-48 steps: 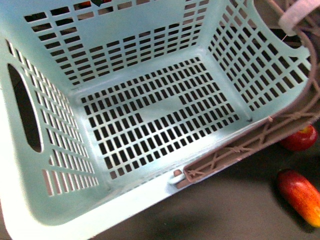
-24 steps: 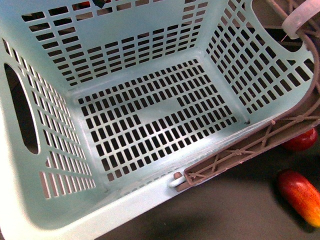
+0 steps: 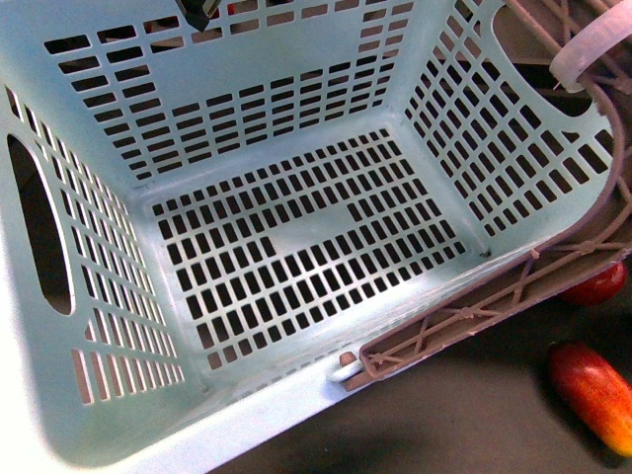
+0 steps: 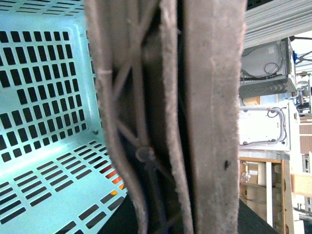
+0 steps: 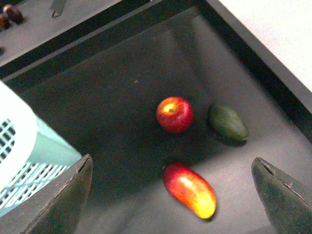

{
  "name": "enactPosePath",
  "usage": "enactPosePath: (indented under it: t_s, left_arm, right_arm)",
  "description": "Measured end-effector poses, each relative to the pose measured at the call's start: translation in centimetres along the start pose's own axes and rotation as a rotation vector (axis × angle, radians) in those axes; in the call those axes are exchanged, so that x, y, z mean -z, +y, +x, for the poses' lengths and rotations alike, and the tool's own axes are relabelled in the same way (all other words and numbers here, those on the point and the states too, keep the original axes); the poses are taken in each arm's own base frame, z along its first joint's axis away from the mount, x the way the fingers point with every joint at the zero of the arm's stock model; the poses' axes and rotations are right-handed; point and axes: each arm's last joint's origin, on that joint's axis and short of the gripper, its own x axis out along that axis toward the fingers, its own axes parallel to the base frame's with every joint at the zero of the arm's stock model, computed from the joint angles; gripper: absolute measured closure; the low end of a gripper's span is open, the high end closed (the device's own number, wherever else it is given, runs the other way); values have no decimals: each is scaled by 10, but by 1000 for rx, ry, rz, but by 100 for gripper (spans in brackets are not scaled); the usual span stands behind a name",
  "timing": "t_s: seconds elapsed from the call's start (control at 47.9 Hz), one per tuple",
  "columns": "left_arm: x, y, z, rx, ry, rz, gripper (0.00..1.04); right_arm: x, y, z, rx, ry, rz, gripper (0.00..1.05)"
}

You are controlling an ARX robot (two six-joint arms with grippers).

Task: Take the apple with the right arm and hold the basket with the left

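One basket (image 3: 296, 54), light turquoise with slotted walls and oval cut-outs; a brown handle (image 3: 464, 321) lies along its rim. One apple (image 5: 174, 114), red with a yellowish crown, rests on the dark surface just beside the basket, partly hidden behind that handle in the front view. One elongated red-and-yellow fruit (image 5: 190, 191) lies outside the basket, near the apple. One dark green fruit (image 5: 227, 123) lies on the apple's side away from the basket. Right gripper (image 5: 171, 163): fingers spread wide, grasping nothing, above the fruit. Left gripper: the handle fills its wrist view, so its grip cannot be told.
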Motion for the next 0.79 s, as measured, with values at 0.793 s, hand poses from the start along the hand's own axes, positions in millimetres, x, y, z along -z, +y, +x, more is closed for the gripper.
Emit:
enactPosePath:
  t_s: [0.793]
  left_arm:
    - [0,0,0,1,1,1,88]
  right_arm:
    - [45,-34,204,-2,386,-400,9]
